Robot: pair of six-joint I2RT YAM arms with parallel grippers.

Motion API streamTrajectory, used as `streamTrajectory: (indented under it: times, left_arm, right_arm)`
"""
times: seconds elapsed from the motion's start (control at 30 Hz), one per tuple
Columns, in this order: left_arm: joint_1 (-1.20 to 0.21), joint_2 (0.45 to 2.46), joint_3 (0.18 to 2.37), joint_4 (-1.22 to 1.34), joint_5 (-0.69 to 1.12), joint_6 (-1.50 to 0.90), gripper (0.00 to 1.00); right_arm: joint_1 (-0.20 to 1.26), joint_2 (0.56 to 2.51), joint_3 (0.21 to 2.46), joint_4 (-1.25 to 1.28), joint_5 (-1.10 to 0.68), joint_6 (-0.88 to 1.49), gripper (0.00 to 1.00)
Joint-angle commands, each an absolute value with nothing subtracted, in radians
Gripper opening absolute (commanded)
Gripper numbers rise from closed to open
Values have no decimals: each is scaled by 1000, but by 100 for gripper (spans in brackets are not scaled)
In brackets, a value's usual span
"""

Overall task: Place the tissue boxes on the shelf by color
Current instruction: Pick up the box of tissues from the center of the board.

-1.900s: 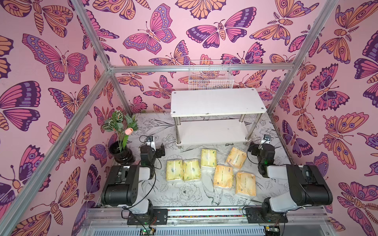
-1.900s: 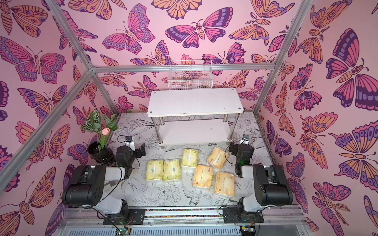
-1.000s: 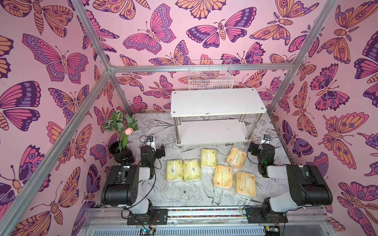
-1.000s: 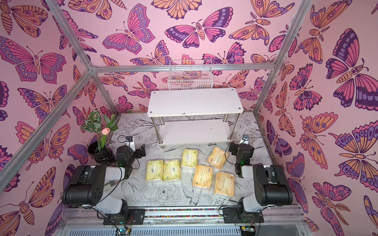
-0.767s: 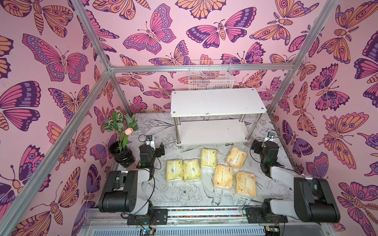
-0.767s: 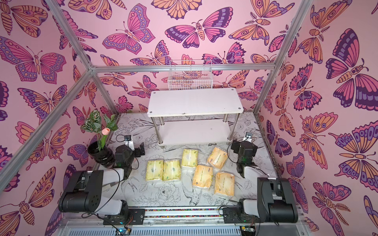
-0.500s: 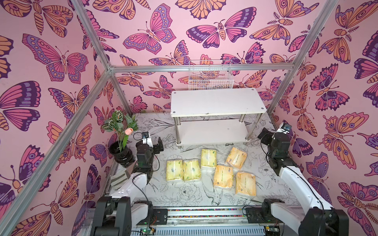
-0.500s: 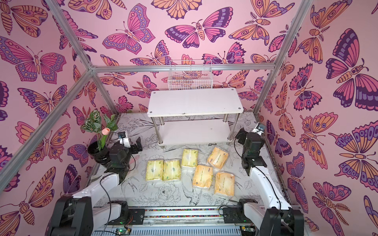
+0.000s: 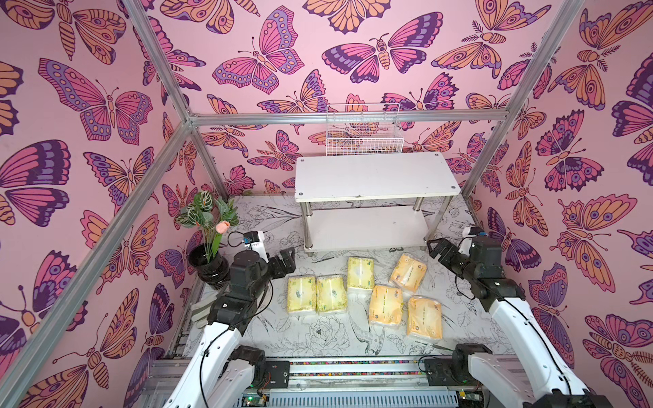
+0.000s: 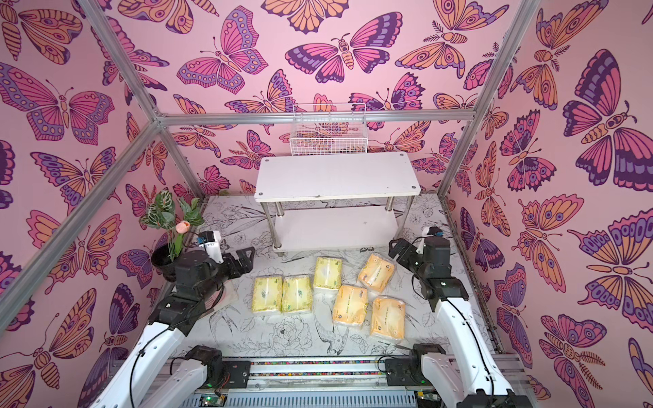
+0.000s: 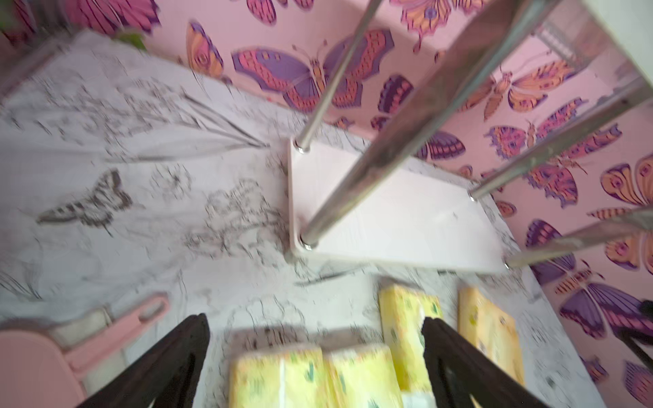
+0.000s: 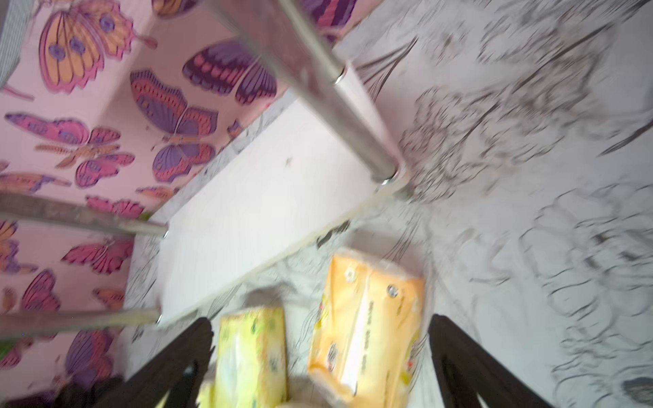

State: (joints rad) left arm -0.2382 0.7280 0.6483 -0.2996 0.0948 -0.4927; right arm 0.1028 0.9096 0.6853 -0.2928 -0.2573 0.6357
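Far left, a black-potted green plant (image 9: 208, 256) stands beside the left gripper (image 9: 288, 255), whose jaws are apart with nothing held. Three pale lemon-yellow plastic-wrapped tissue packs (image 9: 301, 295) and three orange-yellow plastic-wrapped tissue packs (image 9: 386, 305) are counted flat on the white floral-print mat (image 9: 318, 332), near the front edge of the white two-tier chrome-legged shelf (image 9: 374, 176). Bare mat is seen between the packs and each arm. The right gripper (image 9: 436, 247) is spread wide and holds nothing.

A robot test booth: butterfly-papered walls (image 9: 247, 53) on an aluminium frame (image 9: 265, 119).
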Motion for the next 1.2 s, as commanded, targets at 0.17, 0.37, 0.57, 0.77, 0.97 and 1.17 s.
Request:
streamTrajectory:
  times: [0.17,0.37,0.57,0.77,0.97,1.17]
  left_arm:
    - [-442,758,589,-457,230,-657,100]
    - [-562,947,611,-330,240,-672,100]
    - [-624,1224,747,-234,290,-635,100]
    - [-656,1426,851,-119,293,-615,100]
    - [-659,1543,887,-9,292,-616,100]
    - [-659,1606,890,89,275,-620,100]
  right_arm:
    - [422,949,643,-383,-300,737,99]
    - [552,1137,672,-241,-297,782,98]
    - [595,1324,768,-195,-301,751,94]
    - [596,1388,811,-181,-287,713,93]
    - [596,1445,811,-140,-281,693,90]
    - [597,1503,804,-72,-300,698,82]
